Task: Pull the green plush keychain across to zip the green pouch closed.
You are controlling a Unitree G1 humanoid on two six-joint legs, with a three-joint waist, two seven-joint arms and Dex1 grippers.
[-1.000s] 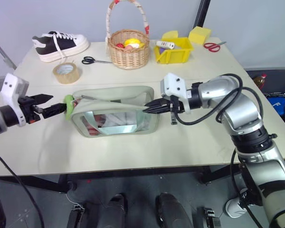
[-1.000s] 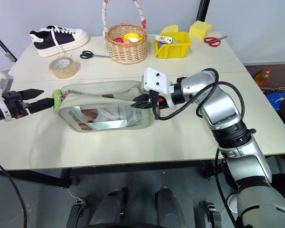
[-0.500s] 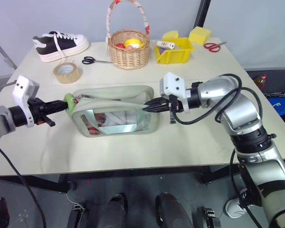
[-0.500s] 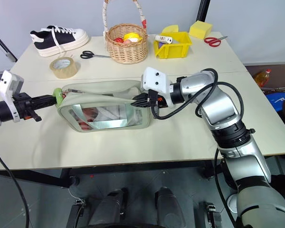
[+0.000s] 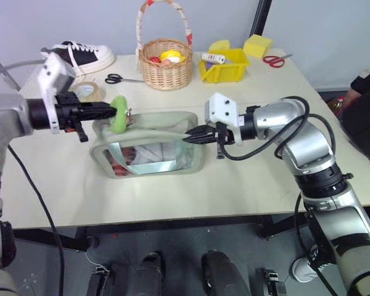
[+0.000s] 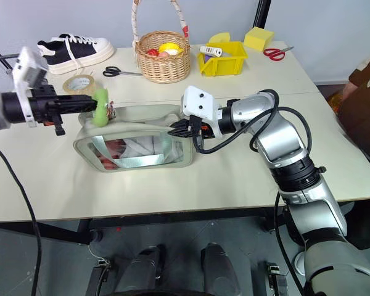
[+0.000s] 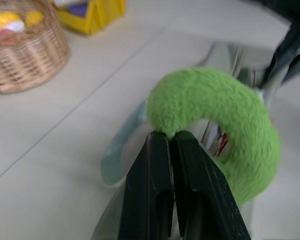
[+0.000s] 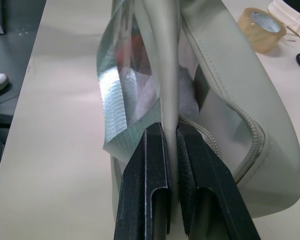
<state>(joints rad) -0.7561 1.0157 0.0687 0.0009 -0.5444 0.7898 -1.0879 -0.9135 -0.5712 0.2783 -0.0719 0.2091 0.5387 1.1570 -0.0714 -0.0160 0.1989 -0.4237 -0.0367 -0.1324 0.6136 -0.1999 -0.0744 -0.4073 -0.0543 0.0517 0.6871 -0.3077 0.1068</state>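
Both grippers are clamped, the left gripper (image 5: 113, 111) on the green plush keychain (image 5: 119, 115), the right gripper (image 5: 188, 139) on the top edge of the green pouch (image 5: 149, 151), so zipping looks just begun and next calls for a steady pull toward the right gripper.

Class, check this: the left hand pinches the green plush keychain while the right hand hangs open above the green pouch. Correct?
Not quite. The right hand is shut on the green pouch's top edge, as the right wrist view shows. The left hand does pinch the green plush keychain.

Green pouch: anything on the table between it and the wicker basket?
No. In the left eye view the strip of table between the green pouch and the wicker basket is bare.
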